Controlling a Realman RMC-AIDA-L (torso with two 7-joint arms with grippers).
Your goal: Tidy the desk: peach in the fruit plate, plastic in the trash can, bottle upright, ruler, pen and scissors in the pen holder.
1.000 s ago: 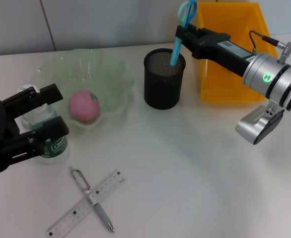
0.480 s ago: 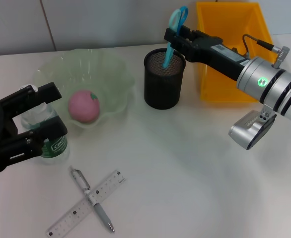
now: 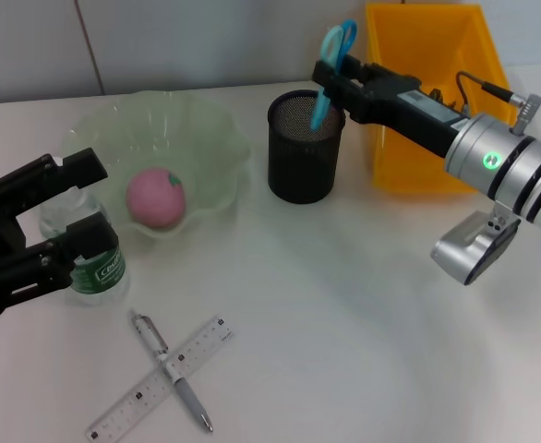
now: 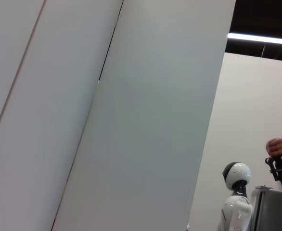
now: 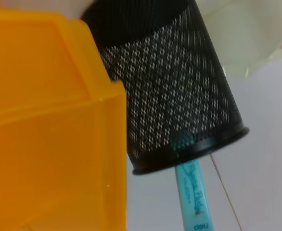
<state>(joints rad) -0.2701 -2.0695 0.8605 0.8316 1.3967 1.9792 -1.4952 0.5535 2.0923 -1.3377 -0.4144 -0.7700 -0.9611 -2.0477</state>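
Observation:
My right gripper [image 3: 330,76] is part open around the blue scissors [image 3: 333,51], holding them tilted over the black mesh pen holder [image 3: 305,157] with their tips inside its mouth. The right wrist view shows the scissors [image 5: 192,188] crossing the pen holder's [image 5: 170,91] rim. My left gripper [image 3: 95,199] is open, its fingers above the upright bottle [image 3: 97,266] with a green label. The pink peach [image 3: 155,197] lies in the pale green fruit plate [image 3: 210,125]. A ruler [image 3: 160,379] and a pen [image 3: 172,371] lie crossed near the front edge. The plastic is out of view.
The yellow trash can [image 3: 427,101] stands just right of the pen holder, and it fills one side of the right wrist view [image 5: 49,125]. The left wrist view shows a wall panel [image 4: 131,120] and a distant white robot [image 4: 237,192].
My right gripper has swung the scissors left and then slightly back over the pen holder. My left gripper has barely moved while the bottle stayed put.

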